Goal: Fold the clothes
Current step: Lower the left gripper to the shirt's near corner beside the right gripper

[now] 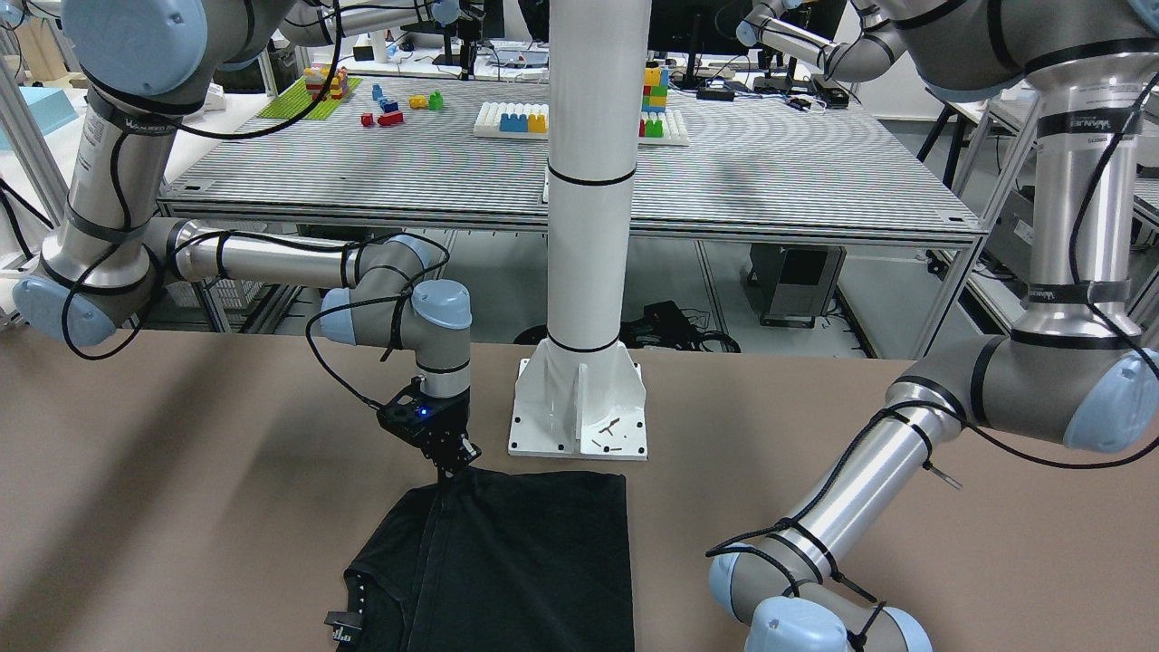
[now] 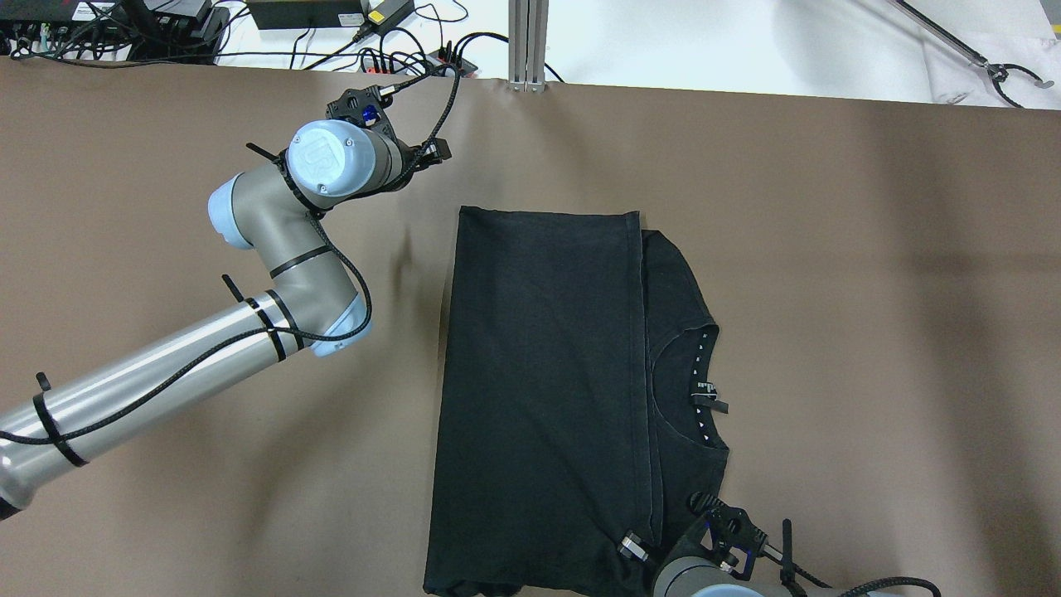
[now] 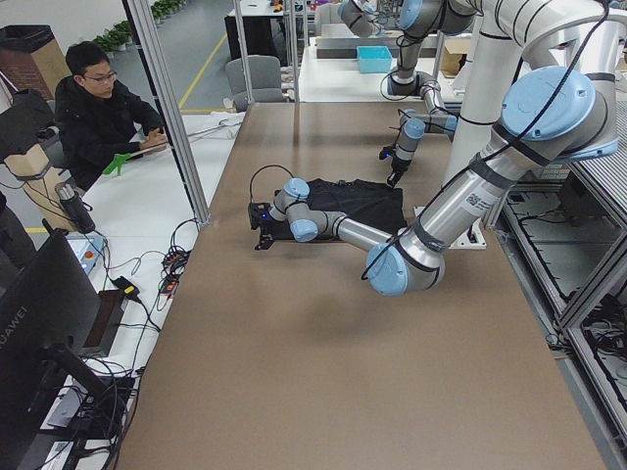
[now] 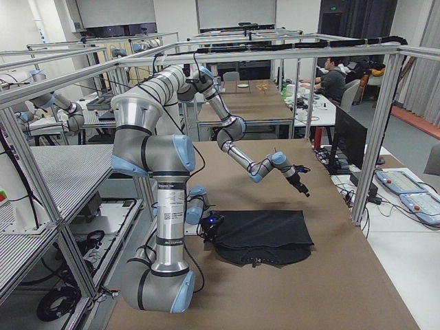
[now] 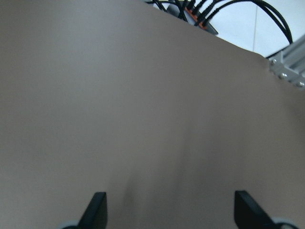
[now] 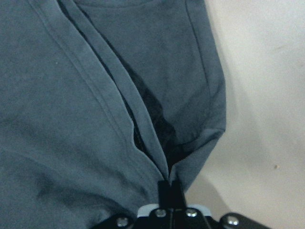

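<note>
Clothes (image 2: pixel 547 373) lie half-folded bottom centre of the overhead frame, your right gripper (image 6: pixel 170 187) clamped tight on the lower hem and left gripper (image 5: pixel 170 202) spread wide, holding nothing, upper left, so I'd lift slow and hold both layers together.

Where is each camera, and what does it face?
Front-facing: across table, facing robot; left arm at view's right.
Overhead: behind robot, down on shirt; right arm at bottom.
Exterior left: table end, left arm nearest.
Exterior right: opposite end, right arm nearest.
Left wrist: table, open left gripper.
Right wrist: right gripper pinching shirt.
Shared: all exteriors show shirt.
</note>
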`<state>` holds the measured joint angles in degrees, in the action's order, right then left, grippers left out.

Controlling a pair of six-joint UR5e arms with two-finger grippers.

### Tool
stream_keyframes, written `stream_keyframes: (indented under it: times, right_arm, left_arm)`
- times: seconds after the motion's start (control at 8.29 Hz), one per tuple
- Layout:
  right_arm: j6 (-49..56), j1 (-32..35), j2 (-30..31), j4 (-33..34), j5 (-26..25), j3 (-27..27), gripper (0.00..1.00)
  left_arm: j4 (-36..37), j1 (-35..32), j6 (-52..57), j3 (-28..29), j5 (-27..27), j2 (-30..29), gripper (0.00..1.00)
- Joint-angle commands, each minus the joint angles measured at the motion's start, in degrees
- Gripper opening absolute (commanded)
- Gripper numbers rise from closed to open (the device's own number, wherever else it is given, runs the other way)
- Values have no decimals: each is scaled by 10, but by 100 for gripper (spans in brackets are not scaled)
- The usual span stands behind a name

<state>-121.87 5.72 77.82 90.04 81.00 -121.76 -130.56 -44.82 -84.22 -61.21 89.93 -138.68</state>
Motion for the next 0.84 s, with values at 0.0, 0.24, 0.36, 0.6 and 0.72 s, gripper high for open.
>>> stream_keyframes:
  times: [0.0, 0.24, 0.36, 0.6, 0.72]
  right_arm:
    - [8, 2, 2, 20, 1, -24, 0]
    - [8, 1, 0, 20, 0, -26, 0]
    - [8, 1, 0, 20, 1, -26, 0]
    - [8, 0, 1, 20, -3, -24, 0]
    - [8, 0, 2, 20, -3, -23, 0]
  left_arm:
    - [70, 72, -115, -203, 0, 91, 94]
    - [198, 145, -182, -448, -6, 211, 94]
    - [222, 196, -217, -523, -37, 260, 94]
    - [222, 308, -296, -546, -109, 292, 88]
    - [222, 334, -335, -547, -110, 293, 82]
